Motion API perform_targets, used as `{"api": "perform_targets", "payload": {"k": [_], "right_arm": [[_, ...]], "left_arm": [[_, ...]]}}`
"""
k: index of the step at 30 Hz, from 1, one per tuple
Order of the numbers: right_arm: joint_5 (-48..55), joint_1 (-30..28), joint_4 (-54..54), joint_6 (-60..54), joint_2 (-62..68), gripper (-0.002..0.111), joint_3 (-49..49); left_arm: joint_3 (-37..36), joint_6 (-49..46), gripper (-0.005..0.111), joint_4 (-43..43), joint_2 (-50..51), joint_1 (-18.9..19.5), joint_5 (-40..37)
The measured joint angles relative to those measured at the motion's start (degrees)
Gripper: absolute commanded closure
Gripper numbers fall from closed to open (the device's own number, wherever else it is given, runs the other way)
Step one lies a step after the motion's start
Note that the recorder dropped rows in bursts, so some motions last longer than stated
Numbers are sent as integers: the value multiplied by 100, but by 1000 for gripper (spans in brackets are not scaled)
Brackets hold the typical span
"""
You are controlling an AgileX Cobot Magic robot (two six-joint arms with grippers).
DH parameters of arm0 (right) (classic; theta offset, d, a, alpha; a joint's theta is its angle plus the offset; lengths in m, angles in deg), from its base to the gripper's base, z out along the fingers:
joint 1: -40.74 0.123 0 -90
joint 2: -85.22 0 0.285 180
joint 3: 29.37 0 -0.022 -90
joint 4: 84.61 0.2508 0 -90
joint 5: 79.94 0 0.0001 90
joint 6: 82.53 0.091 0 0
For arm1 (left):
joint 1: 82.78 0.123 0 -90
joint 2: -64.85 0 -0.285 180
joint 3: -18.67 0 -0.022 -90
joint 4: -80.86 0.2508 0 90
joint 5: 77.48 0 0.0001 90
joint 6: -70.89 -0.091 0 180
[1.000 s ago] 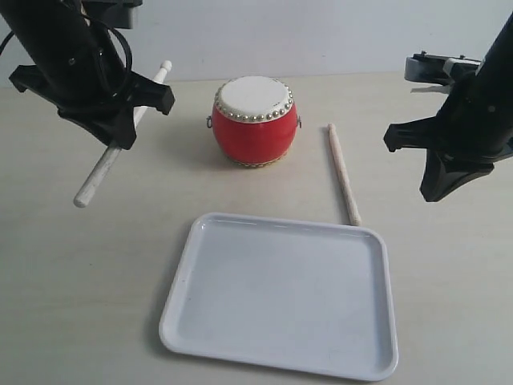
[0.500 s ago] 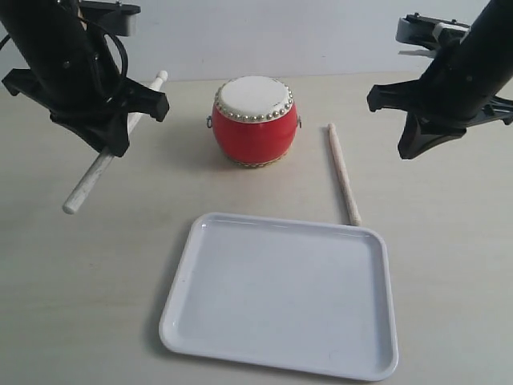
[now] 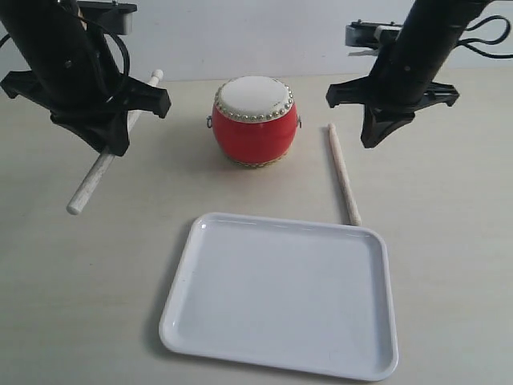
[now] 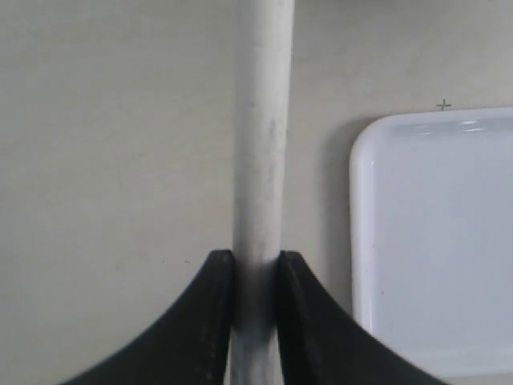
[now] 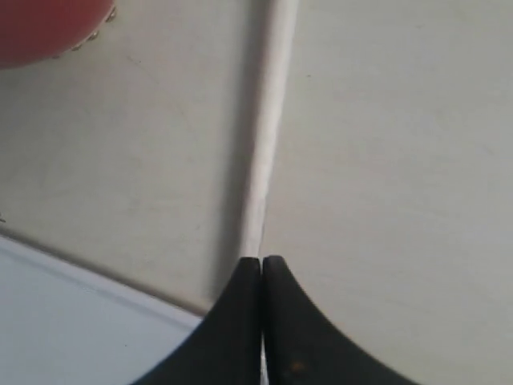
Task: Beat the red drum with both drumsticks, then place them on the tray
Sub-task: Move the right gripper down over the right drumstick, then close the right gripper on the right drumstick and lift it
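Observation:
The red drum (image 3: 255,120) stands upright at the back middle of the table, cream skin up. My left gripper (image 3: 115,147) hangs left of it, shut on one drumstick (image 3: 104,164), which slants in the air with its tip toward the back. The left wrist view has the jaws (image 4: 256,261) clamped on that stick's (image 4: 261,144) greyish shaft. The other drumstick (image 3: 343,172) lies on the table right of the drum, its near end at the tray (image 3: 280,293). My right gripper (image 3: 373,138) hovers just right of its far end, shut (image 5: 262,261) and empty, the stick (image 5: 268,136) below it.
The wide white tray fills the front middle; its corner shows in both wrist views (image 4: 433,241) (image 5: 56,321). A bit of the drum (image 5: 44,28) shows in the right wrist view. Bare tabletop lies on both sides of the tray.
My right arm has swung left and toward the back, from the table's right edge to beside the lying drumstick. The left arm and its stick have hardly moved.

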Motion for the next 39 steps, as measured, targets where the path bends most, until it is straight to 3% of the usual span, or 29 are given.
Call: {"api": "perform_targets", "payload": {"k": [4, 12, 14, 39], "right_arm": [[51, 264, -146, -3, 310, 102, 123], [322, 295, -272, 63, 847, 66, 123], [322, 295, -272, 125, 869, 61, 123], [-186, 295, -163, 594, 1173, 68, 123]], "left_arm": [[0, 0, 107, 0, 0, 0, 0], [0, 25, 107, 0, 0, 0, 13], [0, 33, 107, 0, 0, 0, 13], [0, 39, 107, 0, 0, 0, 160]]}}
